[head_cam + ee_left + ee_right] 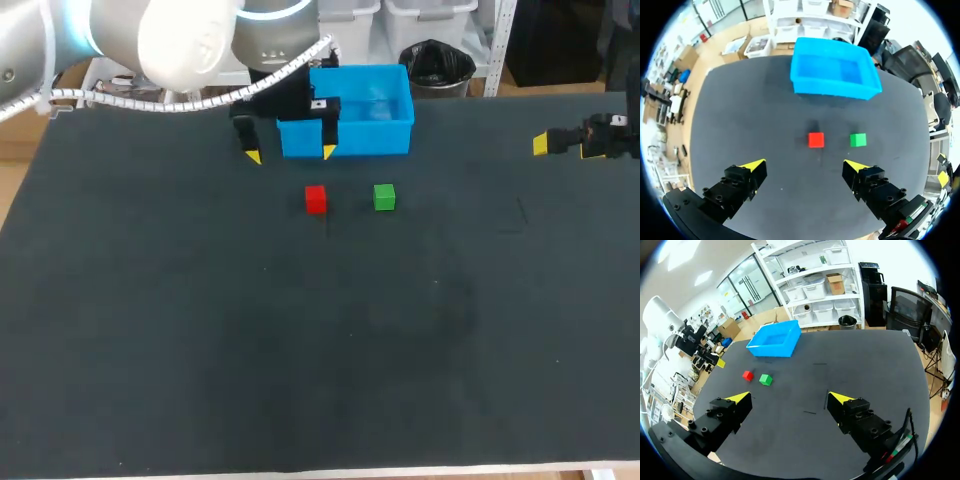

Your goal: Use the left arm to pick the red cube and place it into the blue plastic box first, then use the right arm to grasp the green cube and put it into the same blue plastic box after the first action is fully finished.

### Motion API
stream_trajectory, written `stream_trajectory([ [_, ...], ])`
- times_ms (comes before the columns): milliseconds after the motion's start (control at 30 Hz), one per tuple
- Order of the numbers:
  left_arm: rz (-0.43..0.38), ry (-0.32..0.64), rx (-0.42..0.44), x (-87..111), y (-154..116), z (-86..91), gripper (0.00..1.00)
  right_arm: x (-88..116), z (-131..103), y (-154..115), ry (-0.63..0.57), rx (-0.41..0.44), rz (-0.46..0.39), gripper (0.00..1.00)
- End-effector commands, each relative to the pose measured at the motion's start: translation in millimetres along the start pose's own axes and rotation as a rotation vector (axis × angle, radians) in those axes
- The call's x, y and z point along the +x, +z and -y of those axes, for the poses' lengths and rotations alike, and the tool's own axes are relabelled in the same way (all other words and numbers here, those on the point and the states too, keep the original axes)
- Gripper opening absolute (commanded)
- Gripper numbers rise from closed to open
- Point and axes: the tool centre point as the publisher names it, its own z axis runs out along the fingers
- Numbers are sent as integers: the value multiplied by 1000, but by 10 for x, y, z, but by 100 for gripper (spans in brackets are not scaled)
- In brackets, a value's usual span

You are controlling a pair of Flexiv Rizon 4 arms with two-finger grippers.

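The left end effector [805, 167] hangs released above the surface [740, 125]; just ahead sits the red cube [816, 139], beside the green cube [858, 139]; it looks light and rigid, best pinched on opposite flat faces; no writing shows; beyond stands the blue plastic box [835, 87]; the right end effector [790, 399] is released, well apart.

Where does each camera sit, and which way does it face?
Head view: fixed above and behind, looking down on the table; left arm and right gripper show.
Left wrist view: looks down past the open left gripper at red cube, green cube and blue box.
Right wrist view: from the table's right side, looks across past the open right gripper.
All three share both cubes and the box.
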Motion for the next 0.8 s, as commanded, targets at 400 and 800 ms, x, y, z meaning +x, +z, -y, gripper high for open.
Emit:
stream_trajectory([
  [400,-13,0,-22,-29,13,109,100,1,0,0,0,0,0,100],
  [800,-13,0,-22,-29,13,109,100,1,0,0,0,0,0,100],
])
